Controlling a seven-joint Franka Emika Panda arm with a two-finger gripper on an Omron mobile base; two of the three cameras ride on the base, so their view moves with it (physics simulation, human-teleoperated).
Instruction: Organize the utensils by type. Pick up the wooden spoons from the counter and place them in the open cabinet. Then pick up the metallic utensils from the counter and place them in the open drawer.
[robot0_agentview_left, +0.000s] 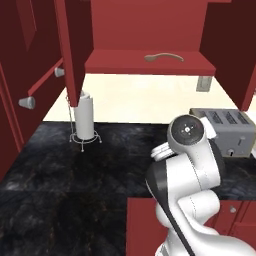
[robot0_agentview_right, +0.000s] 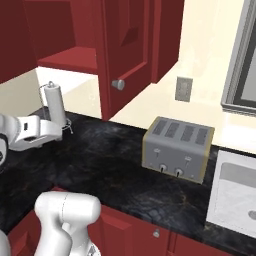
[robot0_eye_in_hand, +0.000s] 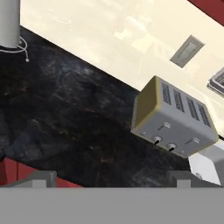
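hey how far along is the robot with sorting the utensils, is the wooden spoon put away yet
Done: the wooden spoon already lies on the shelf of the open cabinet. In hand: nothing; the gripper is open and empty above the counter, facing the toaster. Left: the metallic utensils, neither of which can be seen on the visible counter right now, so whether they have reached the drawer cannot be told.
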